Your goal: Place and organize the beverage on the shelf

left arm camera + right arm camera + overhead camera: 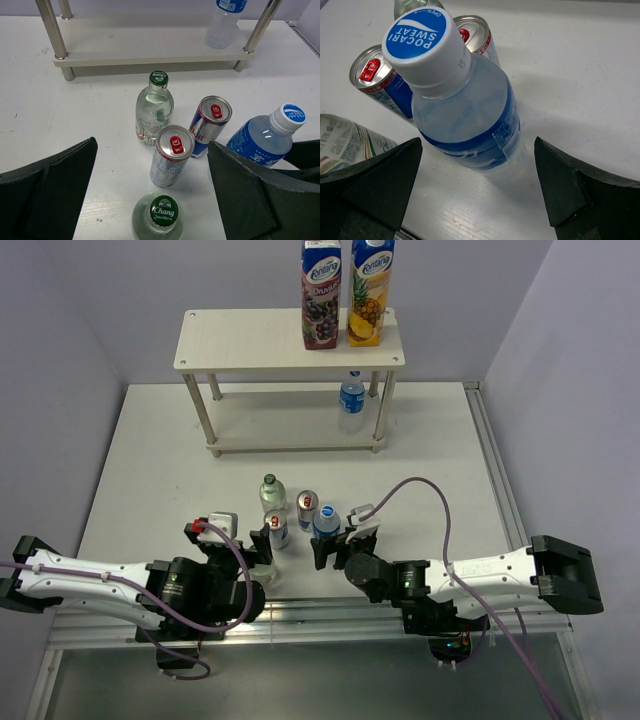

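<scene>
The shelf (250,340) stands at the back; one blue-capped water bottle (351,400) stands on its lower board at the right. On the table stand a glass bottle with a green cap (270,490), two cans (307,506) (277,528) and a second water bottle (326,521). My left gripper (150,200) is open above a second green-capped glass bottle (164,212), not touching it. My right gripper (477,190) is open, with the water bottle (465,105) standing just ahead of its fingers, apart from them.
Two tall juice cartons (322,295) (368,290) stand on the shelf's top board at the right. The drinks stand close together between the two grippers. A metal rail (300,615) runs along the table's near edge. Walls close in the left, right and back.
</scene>
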Available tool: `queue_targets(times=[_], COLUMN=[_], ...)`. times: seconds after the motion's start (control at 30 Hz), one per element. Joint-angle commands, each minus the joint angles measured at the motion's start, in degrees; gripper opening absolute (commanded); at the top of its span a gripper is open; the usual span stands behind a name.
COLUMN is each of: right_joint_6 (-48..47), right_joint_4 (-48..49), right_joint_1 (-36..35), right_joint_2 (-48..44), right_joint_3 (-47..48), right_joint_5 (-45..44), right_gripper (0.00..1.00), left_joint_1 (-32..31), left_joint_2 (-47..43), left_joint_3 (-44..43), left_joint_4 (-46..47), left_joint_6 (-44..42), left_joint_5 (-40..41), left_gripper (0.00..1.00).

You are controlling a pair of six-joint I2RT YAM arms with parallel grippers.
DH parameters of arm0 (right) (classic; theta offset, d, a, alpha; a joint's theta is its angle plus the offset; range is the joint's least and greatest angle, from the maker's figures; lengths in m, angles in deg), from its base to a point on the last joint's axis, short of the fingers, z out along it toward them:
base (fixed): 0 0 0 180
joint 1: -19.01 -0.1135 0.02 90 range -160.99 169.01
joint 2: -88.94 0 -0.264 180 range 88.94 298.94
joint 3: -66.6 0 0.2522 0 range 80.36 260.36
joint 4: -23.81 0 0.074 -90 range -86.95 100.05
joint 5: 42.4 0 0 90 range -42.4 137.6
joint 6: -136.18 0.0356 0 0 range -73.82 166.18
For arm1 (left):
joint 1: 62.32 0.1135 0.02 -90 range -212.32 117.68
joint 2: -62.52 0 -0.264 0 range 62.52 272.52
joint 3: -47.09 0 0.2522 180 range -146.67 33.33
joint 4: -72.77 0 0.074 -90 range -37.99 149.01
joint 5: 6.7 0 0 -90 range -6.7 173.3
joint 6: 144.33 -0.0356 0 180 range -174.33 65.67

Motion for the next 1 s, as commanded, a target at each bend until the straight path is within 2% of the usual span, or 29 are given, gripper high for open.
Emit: queue_targets(times=[0.0, 0.23, 0.33, 0.43, 0.47, 0.5, 0.53, 0.57, 0.6, 0.73, 0.87, 0.97], right_joint_6=[-2.98, -5.96, -7.63, -9.04, -9.04, -8.78, -8.61, -7.82, -7.29, -5.53, -8.68, -16.32], right_joint_4=[7.77, 15.51, 19.9, 22.99, 22.99, 22.38, 21.76, 20.98, 18.62, 10.09, 2.26, 6.0], right_joint_1=[1.43, 5.2, 6.7, 8.02, 8.19, 8.37, 8.37, 8.37, 8.37, 6.97, 6.97, 8.27], right_joint_2=[1.71, 6.63, 9.44, 12.26, 12.7, 13.05, 12.97, 12.53, 10.96, 3.23, -6.17, -7.42], right_joint_3=[1.73, 0.33, 0.06, 0.58, 0.85, 1.11, 1.29, 1.55, 1.73, 2.6, 5.59, 8.32], right_joint_5=[1.63, 1.9, 1.37, 1.19, 0.93, 0.41, 0.4, 0.23, -0.38, -5.29, -10.57, -11.91], right_gripper=[1.0, 0.98, 0.9, 0.67, 0.45, 0.32, 0.24, 0.09, 0.01, 0.0, 0.0, 0.0], left_joint_1=[0.22, 0.22, 0.22, 0.22, 0.22, 0.22, 0.22, 0.22, 0.22, 0.22, 0.22, 0.22], left_joint_2=[0.18, 2.2, 3.08, 3.69, 3.78, 4.04, 4.22, 4.22, 4.48, 4.66, 5.19, 5.63], left_joint_3=[-1.46, -2.77, -3.21, -3.65, -3.74, -3.83, -3.83, -3.92, -4.0, -4.18, -4.36, -4.62], left_joint_4=[-0.88, -6.06, -8.08, -9.49, -9.75, -10.71, -11.07, -11.33, -11.42, -12.22, -12.74, -13.71], left_joint_6=[0.68, 6.47, 8.5, 9.99, 10.44, 11.4, 11.76, 12.02, 12.2, 13.08, 13.6, 14.48], left_joint_5=[1.2, 1.73, 1.81, 1.9, 1.99, 1.99, 1.99, 2.16, 2.17, 2.17, 2.34, 2.52], left_gripper=[0.99, 0.99, 0.99, 0.99, 0.99, 0.99, 0.99, 0.99, 0.99, 0.99, 0.99, 0.99])
